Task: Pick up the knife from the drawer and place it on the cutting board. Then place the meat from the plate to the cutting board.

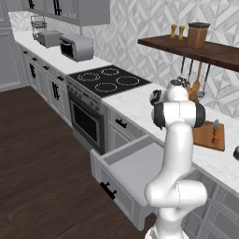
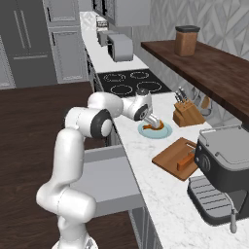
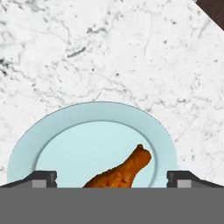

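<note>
The drawer (image 1: pixel 135 170) stood pulled out at the left of the scene, a wide, shallow grey tray with a flat front and a small black handle; its smooth floor looked bare where it could be seen. Above it ran the white, grey-veined marble counter (image 2: pixel 160 194). The white arm reached over that counter, and the gripper (image 2: pixel 154 122) hung just above the plate (image 2: pixel 165 132), a round, shallow, pale blue-green dish with a broad flat rim. In the hand view the two dark fingertips (image 3: pixel 41 178) stood spread wide, one at each side of the plate, holding nothing. Between them lay the meat (image 3: pixel 120 173), a drumstick with a rough orange-brown crust, its thin end pointing up and to the right.

Further right, the cutting board (image 2: pixel 170 156) lay flat on the counter, rectangular, reddish-brown, with visible wood grain. The knife (image 2: pixel 186 160) rested on its far-right part, the orange-brown handle plain to see. The left base view showed the board from the other side, partly behind the arm, with the knife near its right edge. The right base view gave the wooden knife block (image 2: pixel 187 114) behind the plate and the grey coffee machine (image 2: pixel 223 155) just beside the board.
</note>
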### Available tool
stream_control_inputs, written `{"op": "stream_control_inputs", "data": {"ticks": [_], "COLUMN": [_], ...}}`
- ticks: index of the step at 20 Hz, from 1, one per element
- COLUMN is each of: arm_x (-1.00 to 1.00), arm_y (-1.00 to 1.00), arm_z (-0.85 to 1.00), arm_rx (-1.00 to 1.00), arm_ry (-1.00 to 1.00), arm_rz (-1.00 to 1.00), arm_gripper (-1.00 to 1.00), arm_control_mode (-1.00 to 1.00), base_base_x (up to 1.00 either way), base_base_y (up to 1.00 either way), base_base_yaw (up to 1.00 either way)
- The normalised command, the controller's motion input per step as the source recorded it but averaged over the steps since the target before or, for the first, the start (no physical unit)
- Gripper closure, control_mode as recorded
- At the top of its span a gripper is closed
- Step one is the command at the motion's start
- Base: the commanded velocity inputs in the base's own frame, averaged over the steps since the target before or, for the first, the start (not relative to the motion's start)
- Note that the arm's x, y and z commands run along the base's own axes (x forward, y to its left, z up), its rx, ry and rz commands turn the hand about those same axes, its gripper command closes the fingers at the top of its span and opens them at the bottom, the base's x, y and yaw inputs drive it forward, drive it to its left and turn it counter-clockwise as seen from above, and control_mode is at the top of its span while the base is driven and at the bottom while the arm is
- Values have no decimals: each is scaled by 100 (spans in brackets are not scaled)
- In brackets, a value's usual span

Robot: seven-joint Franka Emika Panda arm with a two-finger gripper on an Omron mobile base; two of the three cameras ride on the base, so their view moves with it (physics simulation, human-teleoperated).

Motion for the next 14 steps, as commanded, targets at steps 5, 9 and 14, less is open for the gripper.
{"op": "stream_control_inputs", "data": {"ticks": [5,9,14], "arm_x": [48,27,28], "arm_y": [0,0,0], "arm_z": [-22,-35,-36], "arm_rx": [0,0,0], "arm_ry": [1,6,6], "arm_rz": [0,0,0], "arm_gripper": [-100,-100,-100], "arm_control_mode": [-100,-100,-100], "base_base_x": [0,0,0], "base_base_y": [0,0,0], "base_base_yaw": [0,0,0]}}
